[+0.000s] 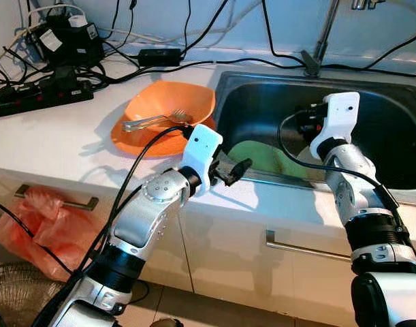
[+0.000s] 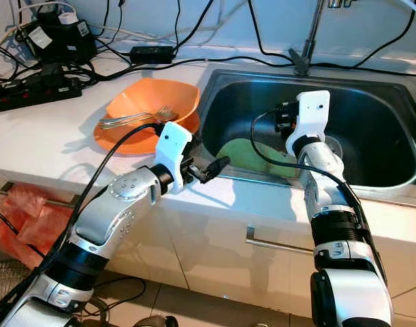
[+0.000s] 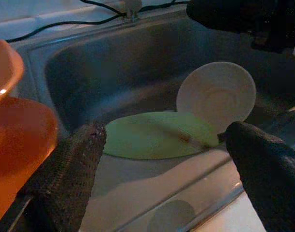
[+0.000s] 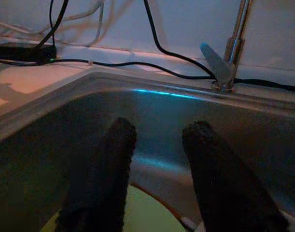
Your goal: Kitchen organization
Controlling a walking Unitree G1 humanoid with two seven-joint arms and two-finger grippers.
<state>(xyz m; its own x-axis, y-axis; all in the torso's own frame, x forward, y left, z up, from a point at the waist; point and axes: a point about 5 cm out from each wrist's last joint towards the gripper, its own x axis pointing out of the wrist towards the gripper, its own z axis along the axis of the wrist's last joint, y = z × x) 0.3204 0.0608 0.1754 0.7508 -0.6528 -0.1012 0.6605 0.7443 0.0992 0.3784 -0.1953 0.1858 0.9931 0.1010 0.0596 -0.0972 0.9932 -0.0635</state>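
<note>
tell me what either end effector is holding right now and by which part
Nothing is held. The left end effector is open at the sink's front edge; the right end effector is open above the flat light-green plate.

Sink (image 1: 398,129) brushed metal; orange bowl (image 1: 170,102) glossy, probably plastic; fork (image 1: 156,120) shiny metal.

Home kitchen: steel sink (image 1: 398,178), faucet (image 1: 321,41), white counter (image 1: 51,136), drawers.

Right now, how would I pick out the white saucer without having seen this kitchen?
Find the steel sink set in the white counter. In its basin lies a flat green plate; the saucer stands tilted just beyond it. It alone there is white, smaller and on edge.
</note>
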